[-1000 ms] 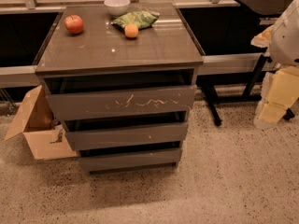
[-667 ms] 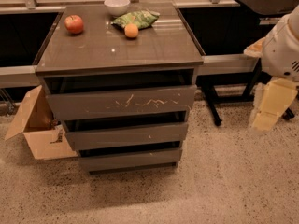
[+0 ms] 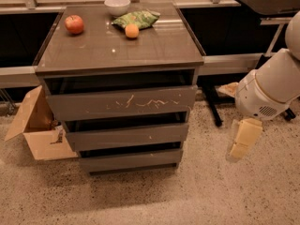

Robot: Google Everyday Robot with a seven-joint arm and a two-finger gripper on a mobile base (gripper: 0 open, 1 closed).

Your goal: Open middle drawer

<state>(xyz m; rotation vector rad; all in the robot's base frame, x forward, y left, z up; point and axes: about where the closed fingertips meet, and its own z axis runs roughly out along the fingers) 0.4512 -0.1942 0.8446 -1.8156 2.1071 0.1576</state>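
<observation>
Three drawers stack in the front of a dark grey-brown table [image 3: 154, 46]. The top drawer [image 3: 84, 106] is the largest, its front streaked with pale scratches. The middle drawer [image 3: 126, 136] sits directly under it, flat and nearly unmarked apart from a tiny white speck right of centre, with a dark gap along its upper edge. The bottom drawer [image 3: 131, 160] is the narrowest and plain.

On the glossy tabletop lie a red apple [image 3: 74, 24] at back left, a white bowl [image 3: 117, 5] at the back edge, a green bag [image 3: 138, 18] beside the bowl, and an orange [image 3: 131, 30] touching the bag's near edge.

An open cardboard box [image 3: 40, 135] rests on the speckled floor against the table's left side.

The white arm [image 3: 267, 90] comes in from the right edge, well apart from the table. The cream tool [image 3: 243, 138] hangs below it, pointing down over the floor at about the height of the middle drawer. It touches nothing and grips nothing; how wide it stands cannot be told.
</observation>
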